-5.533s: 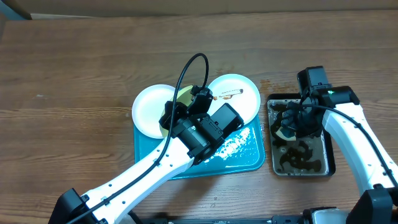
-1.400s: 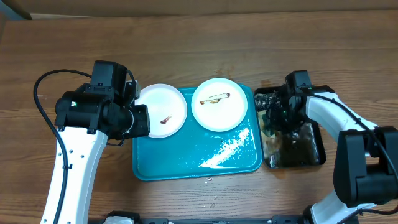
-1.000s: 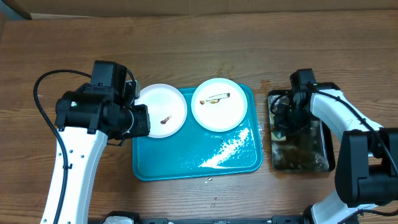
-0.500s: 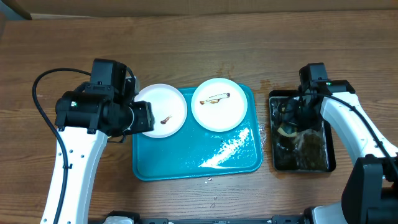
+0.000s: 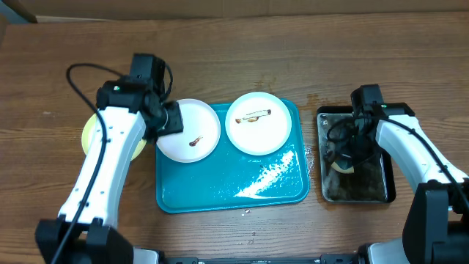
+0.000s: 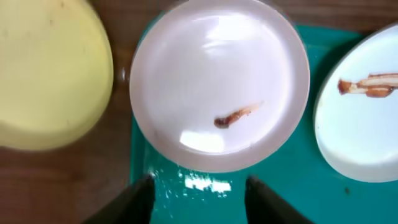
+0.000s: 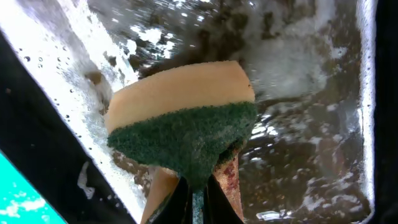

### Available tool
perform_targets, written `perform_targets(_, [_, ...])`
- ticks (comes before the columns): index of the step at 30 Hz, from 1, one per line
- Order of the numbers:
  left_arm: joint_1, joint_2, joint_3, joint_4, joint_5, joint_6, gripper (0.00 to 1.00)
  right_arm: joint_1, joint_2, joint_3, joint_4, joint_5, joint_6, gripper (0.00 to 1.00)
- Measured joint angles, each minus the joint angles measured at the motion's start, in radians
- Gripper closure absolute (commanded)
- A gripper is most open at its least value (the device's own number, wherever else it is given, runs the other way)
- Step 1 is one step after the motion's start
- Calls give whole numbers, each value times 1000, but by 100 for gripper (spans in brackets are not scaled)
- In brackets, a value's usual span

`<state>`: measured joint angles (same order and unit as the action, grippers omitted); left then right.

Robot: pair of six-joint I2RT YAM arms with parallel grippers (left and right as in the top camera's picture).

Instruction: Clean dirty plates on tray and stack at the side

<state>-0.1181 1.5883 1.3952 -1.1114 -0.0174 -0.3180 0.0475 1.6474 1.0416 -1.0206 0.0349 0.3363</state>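
"How far along is the cleaning?"

"One yellow plate (image 6: 50,74) sits beside the tray (image 5: 220,196). Two smeared white plates (image 5: 192,132) lie on it. The left gripper (image 6: 199,196) hangs wide and empty above them, and the right gripper (image 7: 198,196) pinches a sponge (image 7: 180,118) in the black water tray (image 5: 366,192)."

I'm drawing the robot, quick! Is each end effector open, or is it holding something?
Left end effector: open, holding nothing.
Right end effector: closed on the sponge.
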Motion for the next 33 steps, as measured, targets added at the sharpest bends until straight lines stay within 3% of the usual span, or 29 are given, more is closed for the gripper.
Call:
perform_targets(2, [0, 14, 0, 87, -31, 55, 45, 0, 0, 0, 0, 1, 1, 96])
perform_targets(4, [0, 27, -1, 174, -60, 138, 38, 0, 0, 0, 2, 0, 0, 96])
perform_targets(9, [0, 77, 0, 301, -92, 309, 35, 0, 0, -1, 8, 1, 0, 96])
perform_targets(21, [0, 288, -1, 353, -100, 650, 32, 0, 0, -1, 11, 2, 0, 96])
perform_targets(30, [0, 371, -1, 407, -100, 752, 32, 0, 0, -1, 15, 3, 0, 96])
perform_targets(33, [0, 393, 0, 420, -100, 762, 41, 0, 0, -1, 14, 2, 0, 96])
